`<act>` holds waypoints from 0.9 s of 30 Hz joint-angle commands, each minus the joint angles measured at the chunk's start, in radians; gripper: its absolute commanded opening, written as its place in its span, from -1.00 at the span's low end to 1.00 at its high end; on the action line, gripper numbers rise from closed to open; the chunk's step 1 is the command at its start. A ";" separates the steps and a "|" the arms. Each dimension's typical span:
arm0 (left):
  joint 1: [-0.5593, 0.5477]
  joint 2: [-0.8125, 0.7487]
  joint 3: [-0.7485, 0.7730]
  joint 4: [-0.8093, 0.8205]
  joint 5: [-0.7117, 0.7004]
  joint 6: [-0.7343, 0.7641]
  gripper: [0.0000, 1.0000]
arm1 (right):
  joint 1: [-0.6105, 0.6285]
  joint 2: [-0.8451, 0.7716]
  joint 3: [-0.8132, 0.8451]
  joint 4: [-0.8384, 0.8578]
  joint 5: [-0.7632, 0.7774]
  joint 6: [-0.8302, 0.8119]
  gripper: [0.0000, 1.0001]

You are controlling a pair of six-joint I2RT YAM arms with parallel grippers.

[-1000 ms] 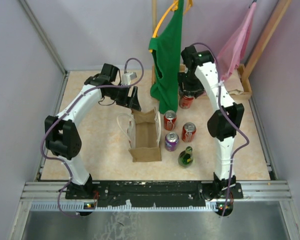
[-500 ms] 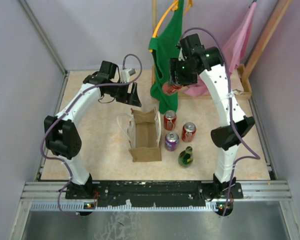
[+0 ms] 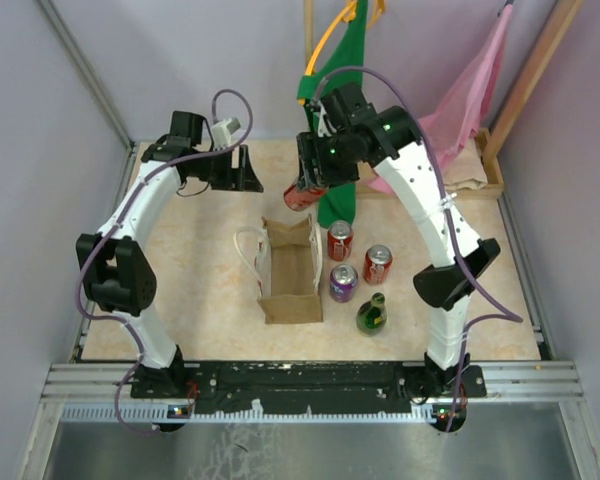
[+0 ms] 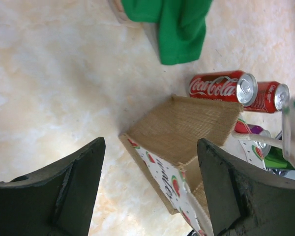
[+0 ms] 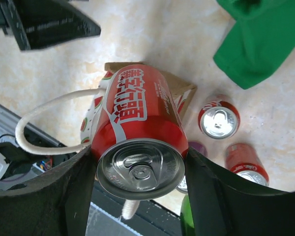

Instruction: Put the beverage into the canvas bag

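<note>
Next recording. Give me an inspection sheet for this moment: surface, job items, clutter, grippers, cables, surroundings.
Surface: beige marbled table.
Job's things: canvas bag stands open mid-table. The held can, red, is near the bag's far end, not yet inside. Two standing red cans, a purple can and a green bottle stand right of the bag.
Clutter: a wooden tray with a beige cloth at the back right.
Grippers: left gripper open and empty; right gripper shut on the held can.
Cables: purple cables loop off both arms, away from the bag.
Surroundings: green cloth and pink cloth hang at the back, beside a wooden post.
</note>
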 commanded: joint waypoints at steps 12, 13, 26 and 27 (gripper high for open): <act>0.097 -0.026 -0.028 0.035 -0.004 -0.012 0.63 | 0.170 0.035 0.033 0.055 0.019 0.000 -1.00; 0.098 -0.029 -0.036 0.037 -0.003 -0.011 0.63 | 0.180 0.040 0.033 0.043 0.025 -0.004 -1.00; 0.099 -0.051 -0.088 0.038 -0.007 -0.002 0.63 | 0.242 0.093 -0.006 -0.007 0.097 -0.035 -1.00; 0.098 -0.052 -0.091 0.041 -0.006 -0.002 0.63 | 0.242 0.093 -0.016 -0.002 0.102 -0.039 -1.00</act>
